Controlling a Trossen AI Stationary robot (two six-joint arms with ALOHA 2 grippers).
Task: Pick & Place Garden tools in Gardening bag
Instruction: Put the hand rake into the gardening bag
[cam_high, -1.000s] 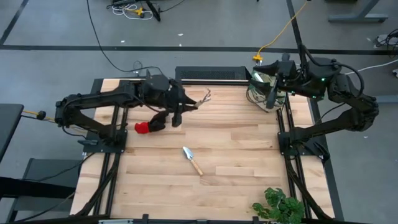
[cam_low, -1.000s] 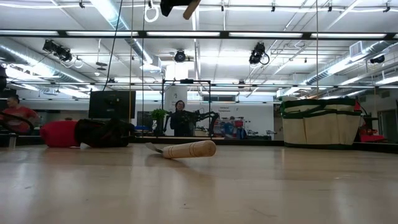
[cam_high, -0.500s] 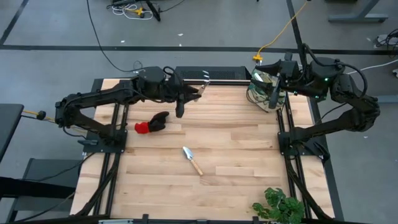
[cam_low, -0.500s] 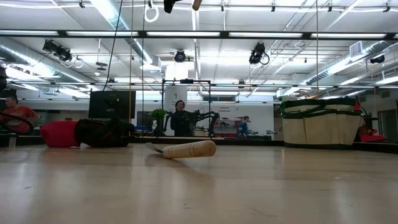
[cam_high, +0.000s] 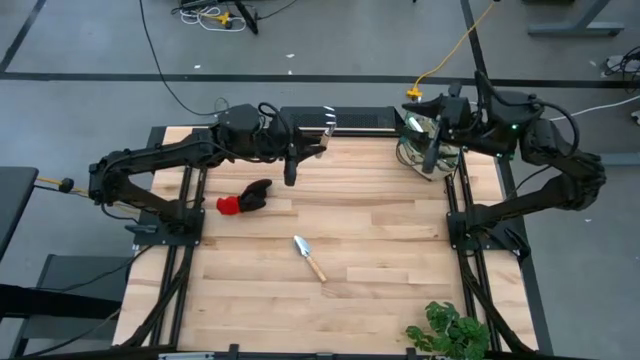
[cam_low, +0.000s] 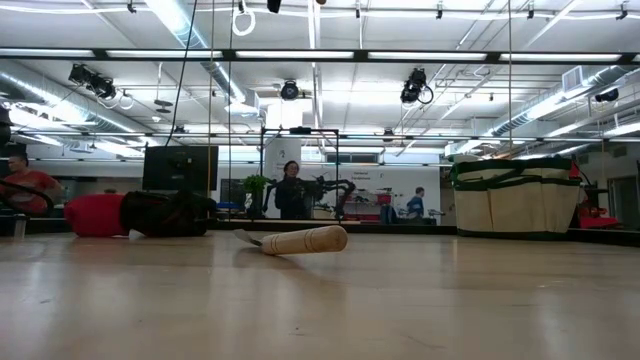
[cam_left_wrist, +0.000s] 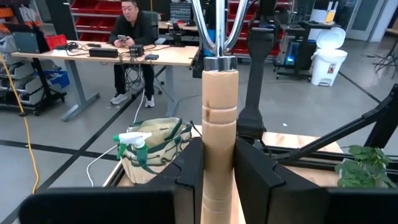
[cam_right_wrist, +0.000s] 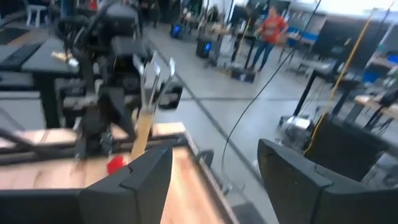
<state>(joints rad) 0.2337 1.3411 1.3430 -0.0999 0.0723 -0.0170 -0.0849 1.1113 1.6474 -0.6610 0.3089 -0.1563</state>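
Above the table, left end effector (cam_left_wrist: 219, 180) grips rake (cam_left_wrist: 219, 118) upright.

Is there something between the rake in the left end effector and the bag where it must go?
Nothing visible. The left end effector holds the rake above bare table; the bag sits at the far right edge, with the right end effector over it.

Leafy plant (cam_high: 450, 330) at wooden table (cam_high: 380, 260) corner.

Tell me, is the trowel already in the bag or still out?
Out: the trowel lies flat on the table, far from the bag.
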